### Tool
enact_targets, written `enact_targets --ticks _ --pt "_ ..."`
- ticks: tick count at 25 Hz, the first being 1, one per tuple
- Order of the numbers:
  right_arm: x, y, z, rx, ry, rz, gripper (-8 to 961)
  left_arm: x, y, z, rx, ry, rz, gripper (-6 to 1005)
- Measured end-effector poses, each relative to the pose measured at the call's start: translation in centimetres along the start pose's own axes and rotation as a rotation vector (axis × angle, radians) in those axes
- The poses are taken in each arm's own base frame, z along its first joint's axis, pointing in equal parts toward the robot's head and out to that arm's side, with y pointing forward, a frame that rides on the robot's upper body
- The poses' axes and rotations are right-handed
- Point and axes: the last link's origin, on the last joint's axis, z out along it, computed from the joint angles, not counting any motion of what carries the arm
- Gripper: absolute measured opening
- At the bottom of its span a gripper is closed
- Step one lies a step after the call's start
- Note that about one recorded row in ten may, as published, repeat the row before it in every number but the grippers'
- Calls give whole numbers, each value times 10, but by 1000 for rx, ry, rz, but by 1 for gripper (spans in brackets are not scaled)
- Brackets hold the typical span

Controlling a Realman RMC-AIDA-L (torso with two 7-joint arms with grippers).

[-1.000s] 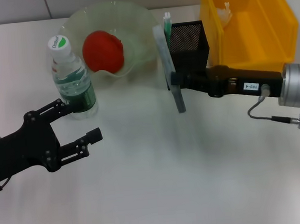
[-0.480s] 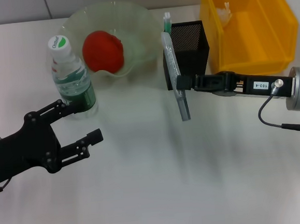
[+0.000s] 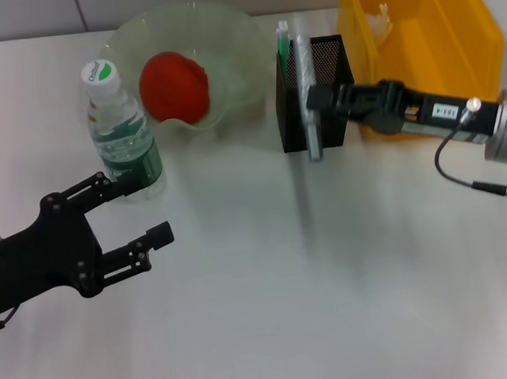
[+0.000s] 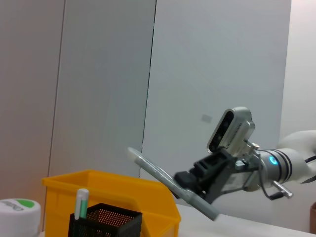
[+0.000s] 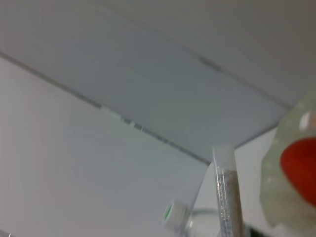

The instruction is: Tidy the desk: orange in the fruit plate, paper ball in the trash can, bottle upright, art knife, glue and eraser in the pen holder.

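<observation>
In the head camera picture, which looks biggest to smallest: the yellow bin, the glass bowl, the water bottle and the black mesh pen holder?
1. Yellow bin
2. Glass bowl
3. Water bottle and black mesh pen holder: they cover about the same area, too close to rank.

now swung up and back toward the pen holder (image 3: 313, 78): right gripper (image 3: 315, 99), a second ago over the table in front of the holder, at present level with the holder's front wall and closer to the yellow bin (image 3: 418, 45). art knife (image 3: 306, 97), earlier tilted with its lower end hanging out over the bare table, now nearly upright against the holder's front face, upper end up at the rim beside the green-capped glue stick (image 3: 283, 42). right arm's silver wrist shifted further right and higher. in the left wrist view, knife (image 4: 173, 183) slanted in the jaws, above the holder (image 4: 104, 222).
</observation>
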Motion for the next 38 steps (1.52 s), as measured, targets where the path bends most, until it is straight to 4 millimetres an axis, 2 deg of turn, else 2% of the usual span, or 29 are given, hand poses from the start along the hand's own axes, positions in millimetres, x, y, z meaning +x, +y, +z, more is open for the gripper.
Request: enact_targets --ticks 17,31,38 --pt "-46 -18 10 167 -201 -2 115 -2 4 1 0 7 -4 768" --pt "-53 -22 15 200 -259 8 116 -1 5 2 -6 22 6 768" --pt "-52 -20 22 226 -242 -218 116 -1 5 2 -5 23 7 769"
